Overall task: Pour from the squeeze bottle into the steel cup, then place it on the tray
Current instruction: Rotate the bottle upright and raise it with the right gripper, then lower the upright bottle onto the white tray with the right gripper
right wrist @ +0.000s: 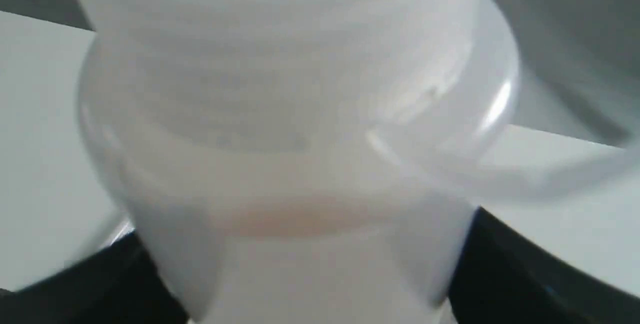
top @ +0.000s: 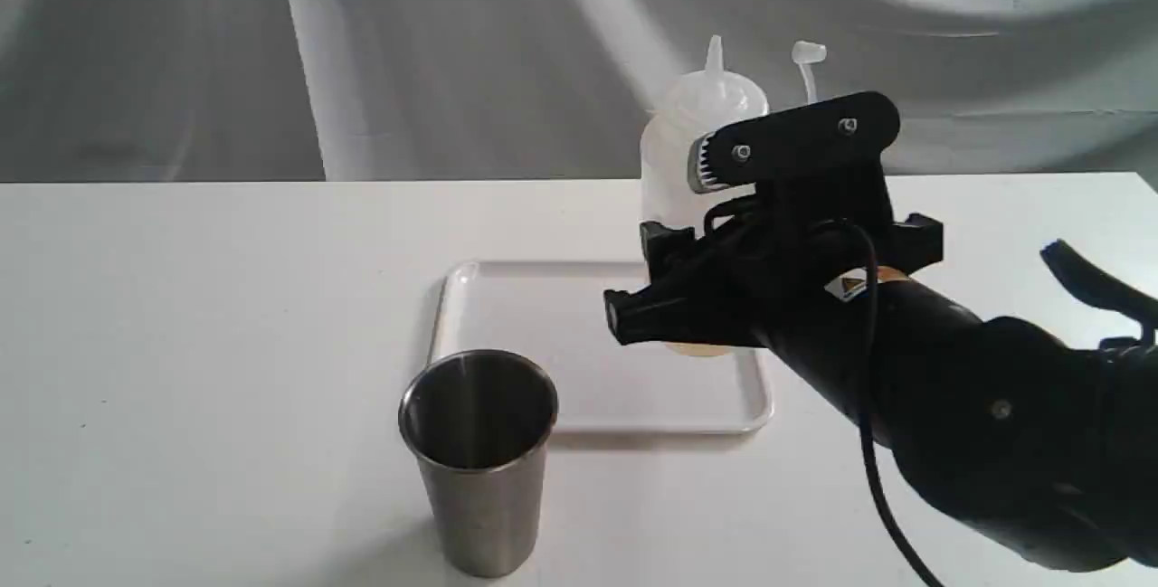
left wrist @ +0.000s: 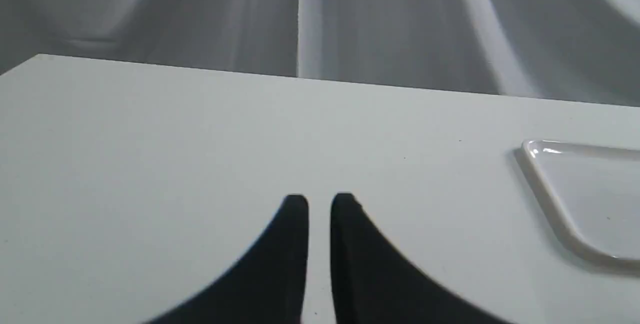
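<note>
- The right gripper has its black fingers pressed against both sides of the squeeze bottle, holding it across its body.
- In the exterior view the bottle stands upright right of centre, nozzle up, its small tethered cap just right of the nozzle. A band of amber liquid shows at its base.
- The base sits over the right part of the white tray; whether it touches the tray cannot be told.
- The steel cup stands upright at lower centre, just in front of the tray's near left corner.
- The left gripper shows only a narrow slit between its fingers, holding nothing, over bare white table.
</note>
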{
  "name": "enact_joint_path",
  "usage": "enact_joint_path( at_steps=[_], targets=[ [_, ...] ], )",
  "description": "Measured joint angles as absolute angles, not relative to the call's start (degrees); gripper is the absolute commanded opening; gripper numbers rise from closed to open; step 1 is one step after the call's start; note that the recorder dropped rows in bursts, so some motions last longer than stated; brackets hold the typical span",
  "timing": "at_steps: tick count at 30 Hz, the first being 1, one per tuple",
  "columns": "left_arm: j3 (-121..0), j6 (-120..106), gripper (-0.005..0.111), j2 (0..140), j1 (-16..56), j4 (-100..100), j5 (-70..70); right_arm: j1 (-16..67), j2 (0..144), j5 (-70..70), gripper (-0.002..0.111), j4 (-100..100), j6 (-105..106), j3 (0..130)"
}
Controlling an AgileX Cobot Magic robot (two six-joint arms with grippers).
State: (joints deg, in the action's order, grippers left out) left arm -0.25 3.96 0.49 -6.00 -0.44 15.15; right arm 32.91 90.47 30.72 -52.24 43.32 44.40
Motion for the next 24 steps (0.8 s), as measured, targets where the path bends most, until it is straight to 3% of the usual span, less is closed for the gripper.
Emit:
enact_joint_path(
  at_steps=[11,24],
  targets=[
    [-0.3,4.0,0.008,0.5,-6.0,-0.4,15.2,31.6,90.5,28.0,0.0,-51.6,43.5,45.9],
    [-0.3,4.0,0.008,0.5,-6.0,-0.4,15.2,21.3,99.4,11.8,0.0,-43.3,44.8,67.0]
  ],
)
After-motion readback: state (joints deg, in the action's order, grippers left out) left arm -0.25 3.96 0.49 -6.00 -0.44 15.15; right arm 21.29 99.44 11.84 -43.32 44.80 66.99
